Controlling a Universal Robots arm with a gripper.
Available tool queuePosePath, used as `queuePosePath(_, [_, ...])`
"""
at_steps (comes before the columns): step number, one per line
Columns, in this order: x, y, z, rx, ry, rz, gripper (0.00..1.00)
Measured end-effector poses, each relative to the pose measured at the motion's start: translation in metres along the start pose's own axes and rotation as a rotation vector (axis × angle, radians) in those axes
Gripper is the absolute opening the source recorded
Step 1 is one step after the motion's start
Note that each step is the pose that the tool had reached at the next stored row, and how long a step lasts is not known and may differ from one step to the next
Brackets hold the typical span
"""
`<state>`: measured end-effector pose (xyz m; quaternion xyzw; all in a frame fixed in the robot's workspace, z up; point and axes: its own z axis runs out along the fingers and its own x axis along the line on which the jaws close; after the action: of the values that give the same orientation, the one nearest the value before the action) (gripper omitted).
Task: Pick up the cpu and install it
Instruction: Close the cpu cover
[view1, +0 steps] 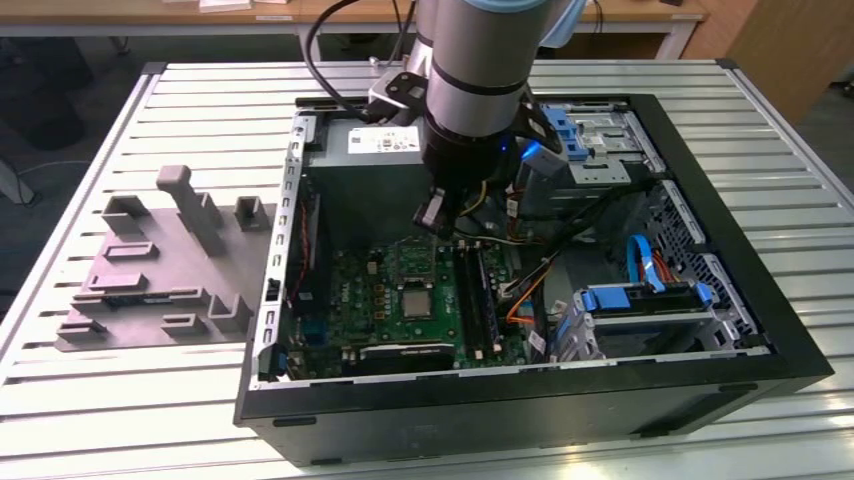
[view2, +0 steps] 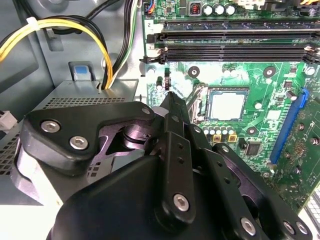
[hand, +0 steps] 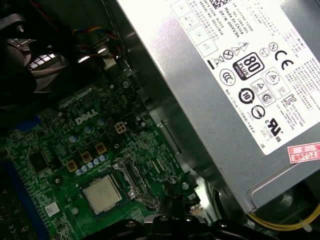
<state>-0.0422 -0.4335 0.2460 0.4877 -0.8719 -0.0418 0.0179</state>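
We are hanging our gripper (view2: 169, 100) inside the open computer case (view1: 747, 300), above the green motherboard (view1: 387, 300) and beside the grey power supply (hand: 235, 85). Its fingers (view2: 172, 112) are pressed together at the tips, gripping nothing. The cpu (view2: 226, 106) is lying flat in its socket on the motherboard, showing in both wrist views (hand: 102, 194), near our fingertips but apart from them. In the exterior view, the cpu (view1: 418, 303) is sitting below the arm (view1: 474, 90).
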Motion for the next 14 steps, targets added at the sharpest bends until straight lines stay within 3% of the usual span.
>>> queuePosePath(14, [0.0024, -0.0012, -0.0019, 0.0016, 0.0043, -0.014, 0.11])
